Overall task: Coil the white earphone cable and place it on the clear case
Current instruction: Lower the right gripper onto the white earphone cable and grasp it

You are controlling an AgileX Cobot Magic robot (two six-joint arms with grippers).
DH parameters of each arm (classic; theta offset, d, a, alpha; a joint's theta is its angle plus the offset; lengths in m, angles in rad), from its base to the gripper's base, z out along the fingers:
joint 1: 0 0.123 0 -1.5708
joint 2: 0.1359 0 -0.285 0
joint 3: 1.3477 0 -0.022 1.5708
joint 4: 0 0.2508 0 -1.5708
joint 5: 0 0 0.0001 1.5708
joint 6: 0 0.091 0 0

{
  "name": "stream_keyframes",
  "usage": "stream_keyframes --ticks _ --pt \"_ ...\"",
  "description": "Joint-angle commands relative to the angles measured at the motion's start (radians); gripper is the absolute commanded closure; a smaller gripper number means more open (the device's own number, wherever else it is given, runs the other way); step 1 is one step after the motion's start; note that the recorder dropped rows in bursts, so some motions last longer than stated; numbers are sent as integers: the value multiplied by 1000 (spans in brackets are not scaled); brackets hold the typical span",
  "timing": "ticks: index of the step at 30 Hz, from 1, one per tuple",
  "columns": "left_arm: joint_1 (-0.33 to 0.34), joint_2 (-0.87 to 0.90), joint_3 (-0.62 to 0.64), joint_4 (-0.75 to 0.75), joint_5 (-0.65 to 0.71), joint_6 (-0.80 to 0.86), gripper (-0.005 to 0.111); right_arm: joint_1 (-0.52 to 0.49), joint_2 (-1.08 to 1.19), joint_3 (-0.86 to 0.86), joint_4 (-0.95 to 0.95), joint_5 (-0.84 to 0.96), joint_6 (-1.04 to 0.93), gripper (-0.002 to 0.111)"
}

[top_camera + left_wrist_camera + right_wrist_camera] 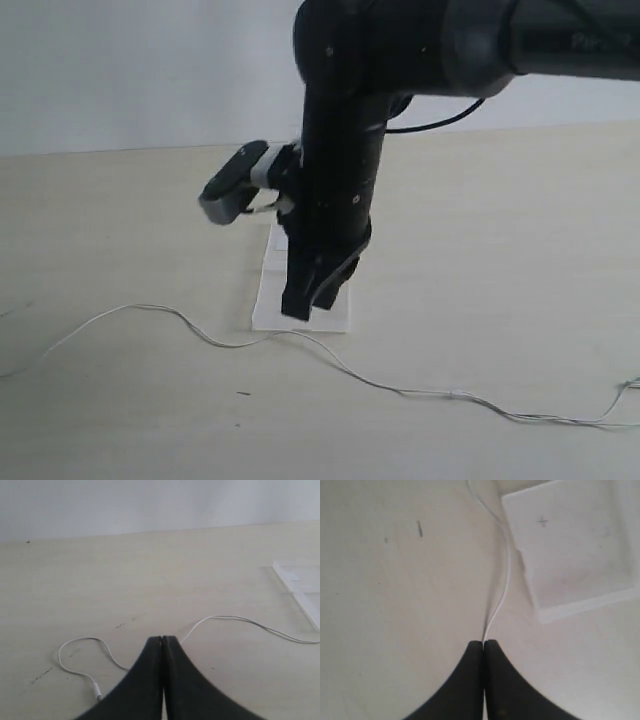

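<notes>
Exterior view: the right gripper (pixel 308 300) hangs tip-down over the clear case (pixel 268 292) at mid-table, claw pressed together. The white earphone cable (pixel 400 390) lies uncoiled on the table (pixel 500 250). It comes in from 9 o'clock, passes the case's near edge at the gripper's 6 o'clock, then trails off toward 4 o'clock.

Left wrist view: the left gripper (pixel 162 639) is raised, claw together. The cable passes behind its tips, with a loose loop ending in a thicker end piece (pixel 97 694) on one side and a long run toward the case on the other. Whether the wire is caught I cannot tell.

Right wrist view: the claw is together and the wire runs beside the case straight to the seam of the tips. It may be nipped or merely passing under; I cannot tell.

The wire looks very light, limp and slick. It would likely slip from a loose pinch and spring out of its coil. The thicker end piece, or a firm square pinch mid-run, seems the best hold. The case is probably light enough to skid if nudged.
</notes>
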Motion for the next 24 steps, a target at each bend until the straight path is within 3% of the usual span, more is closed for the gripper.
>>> stream_keyframes --ticks 1,3,11,13,16,24 --pt "2 -5 3 -10 -11 1 107 59 10 84 -122 4 16 108" --pt "2 -5 3 -10 -11 1 107 59 10 131 -128 -2 46 108" --pt "2 -5 3 -10 -11 1 107 59 21 230 -22 -388 144 107" --pt "2 -5 3 -10 -11 1 107 59 38 230 -18 -407 164 98" --pt "2 -5 3 -10 -11 1 107 59 73 230 -18 -353 199 70" --pt "2 -5 3 -10 -11 1 107 59 80 230 -206 -358 423 69"
